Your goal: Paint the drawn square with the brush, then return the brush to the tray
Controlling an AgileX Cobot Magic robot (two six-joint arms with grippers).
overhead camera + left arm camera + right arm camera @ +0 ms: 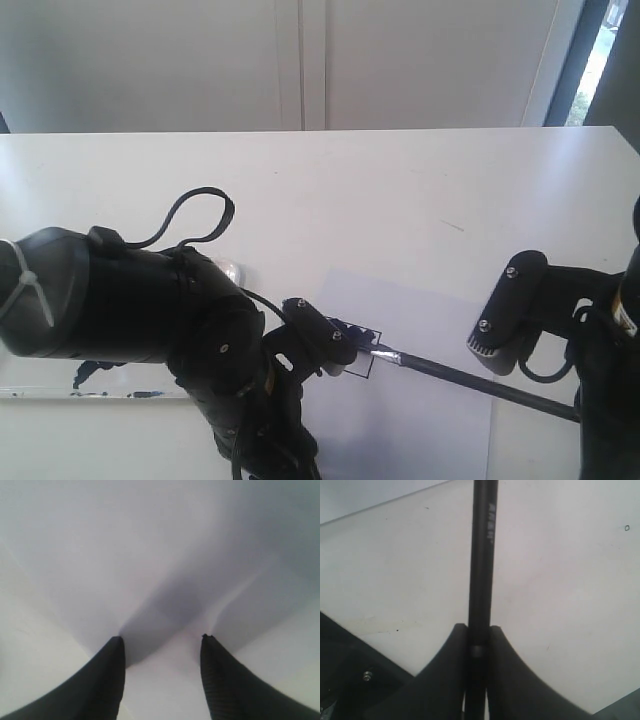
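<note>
Painting step: right claw (477, 628) grips the brush (470, 378), tip at the square (365, 345) on the paper (420, 420); left claw (161, 637) gapes empty; next probably needs filling strokes.

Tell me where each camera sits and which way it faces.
Exterior: raised, looking down over the table and paper; left arm and right arm show.
Left wrist: on the left arm, looking past the open left gripper at paper.
Right wrist: on the right arm, looking along the brush clamped in the right gripper.
Shared: exterior and right wrist both show the brush.
</note>
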